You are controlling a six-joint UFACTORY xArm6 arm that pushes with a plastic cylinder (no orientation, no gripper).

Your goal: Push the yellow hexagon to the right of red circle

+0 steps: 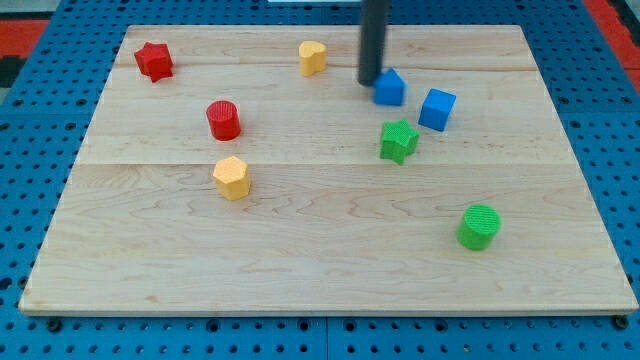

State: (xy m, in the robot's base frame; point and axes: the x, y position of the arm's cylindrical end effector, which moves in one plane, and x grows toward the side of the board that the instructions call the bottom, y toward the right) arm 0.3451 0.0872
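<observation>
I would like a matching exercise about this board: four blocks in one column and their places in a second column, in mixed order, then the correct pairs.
Column one:
1. red star
2. green cylinder
3. yellow hexagon
4. blue block nearest my tip

Column two:
A. just below the red circle, slightly to its right
B. the view's top left corner of the board
C. touching or almost touching my tip, on its right in the view
D. the view's bottom right part of the board

Pairs: 1-B, 2-D, 3-A, 4-C
</observation>
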